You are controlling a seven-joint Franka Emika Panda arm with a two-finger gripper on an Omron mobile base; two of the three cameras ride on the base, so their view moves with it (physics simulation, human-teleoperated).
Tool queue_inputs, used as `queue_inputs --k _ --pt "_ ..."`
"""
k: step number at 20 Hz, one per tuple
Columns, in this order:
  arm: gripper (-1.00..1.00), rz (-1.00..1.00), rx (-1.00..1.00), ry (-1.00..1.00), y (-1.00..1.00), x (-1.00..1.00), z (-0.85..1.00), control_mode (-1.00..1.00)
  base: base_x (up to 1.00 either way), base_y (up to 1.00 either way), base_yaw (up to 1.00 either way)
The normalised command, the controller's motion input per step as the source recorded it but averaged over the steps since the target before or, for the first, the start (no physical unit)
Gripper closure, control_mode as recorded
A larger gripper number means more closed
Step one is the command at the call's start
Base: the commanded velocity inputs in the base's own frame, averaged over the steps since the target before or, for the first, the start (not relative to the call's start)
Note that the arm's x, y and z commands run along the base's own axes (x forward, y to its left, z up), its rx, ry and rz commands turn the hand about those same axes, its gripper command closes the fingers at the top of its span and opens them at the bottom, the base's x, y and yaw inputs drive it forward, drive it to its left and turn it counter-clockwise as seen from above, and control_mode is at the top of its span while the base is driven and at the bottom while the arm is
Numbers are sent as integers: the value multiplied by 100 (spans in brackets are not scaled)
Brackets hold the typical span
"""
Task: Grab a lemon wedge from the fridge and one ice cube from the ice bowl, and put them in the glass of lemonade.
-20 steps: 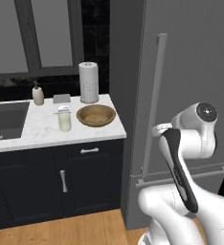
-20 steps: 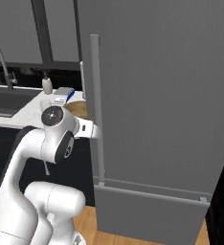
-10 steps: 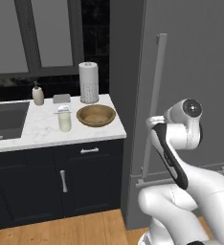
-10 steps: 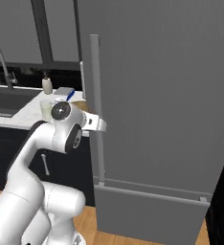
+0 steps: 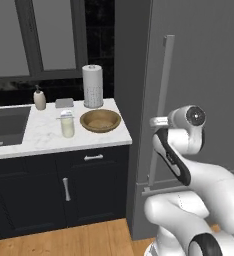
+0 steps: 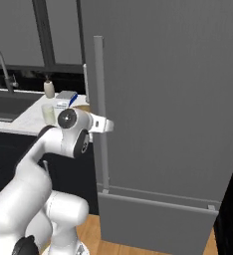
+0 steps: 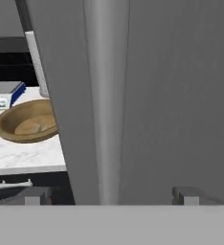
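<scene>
The grey fridge (image 5: pixel 204 60) stands shut, so the lemon wedge is hidden. Its long vertical bar handle (image 5: pixel 162 100) runs down the door's left side. My gripper (image 5: pixel 157 121) is at that handle, about halfway up, and open. In the hand view the handle (image 7: pixel 106 95) rises between my two fingertips (image 7: pixel 35 196), which stand wide on either side of it. The glass of lemonade (image 5: pixel 67 124) is on the white counter, with the brown ice bowl (image 5: pixel 100 120) just to its right. The bowl (image 7: pixel 25 124) also appears left of the fridge in the hand view.
A paper-towel roll (image 5: pixel 92 86), a soap dispenser (image 5: pixel 39 98) and a small grey box (image 5: pixel 64 103) stand at the back of the counter (image 5: pixel 39 140). A sink (image 5: pixel 6 122) is at the left. Dark cabinets sit below the counter.
The arm has swung the hand forward and to the fridge handle; the gripper now straddles the bar. The jaws stay wide. Nothing on the counter has moved.
</scene>
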Motion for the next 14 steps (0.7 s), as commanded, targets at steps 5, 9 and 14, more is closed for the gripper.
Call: queue_inputs --k 5,9,14 --pt "-100 0 0 -15 -8 26 0 -100 0 0 0" --pt "-100 0 0 -5 -15 29 0 -100 0 0 0" --pt "-100 0 0 0 -7 47 0 -100 0 0 0"
